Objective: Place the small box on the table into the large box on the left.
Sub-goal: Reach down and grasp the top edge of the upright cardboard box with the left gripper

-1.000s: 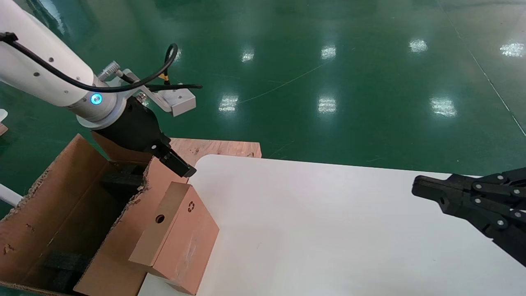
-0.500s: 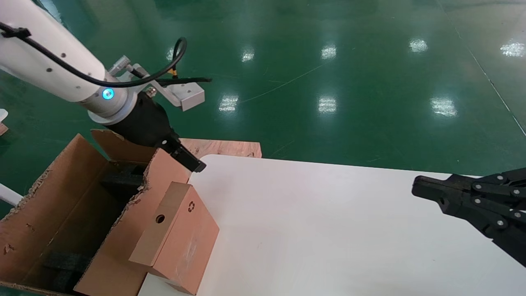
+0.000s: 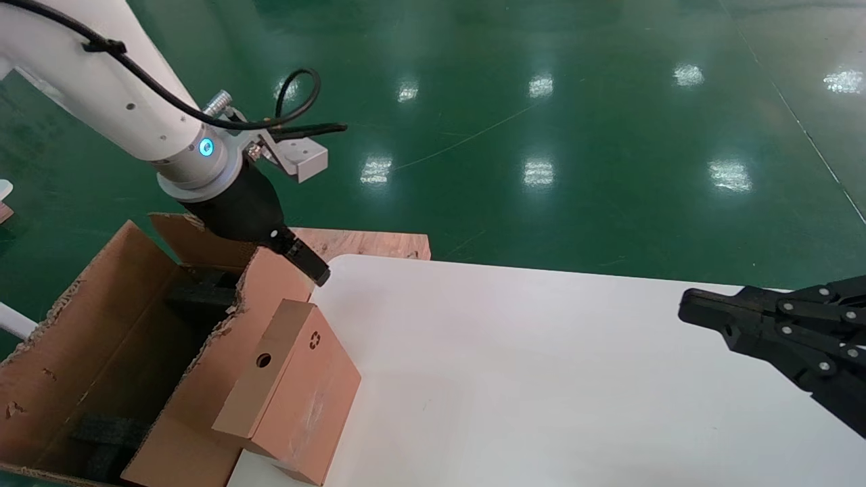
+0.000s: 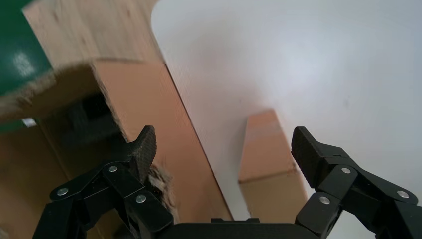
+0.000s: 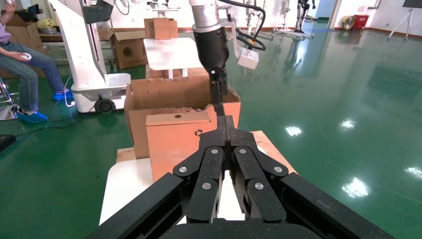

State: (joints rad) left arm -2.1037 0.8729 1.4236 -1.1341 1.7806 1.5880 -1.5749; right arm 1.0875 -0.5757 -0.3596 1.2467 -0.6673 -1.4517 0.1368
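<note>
Carton (image 3: 287,392) below spread left gripper (image 3: 314,269).

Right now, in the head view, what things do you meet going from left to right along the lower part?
Big torn brown cardboard carton → small flat brown cardboard box with a round hole → smooth white tabletop → shut black right claw.

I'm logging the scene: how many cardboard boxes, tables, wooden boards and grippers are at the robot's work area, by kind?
Cardboard boxes: 2, the small box and the large box
Tables: 1, the table
Wooden boards: 1, the wooden board
Grippers: 2, the left gripper and the right gripper
Total: 6
</note>
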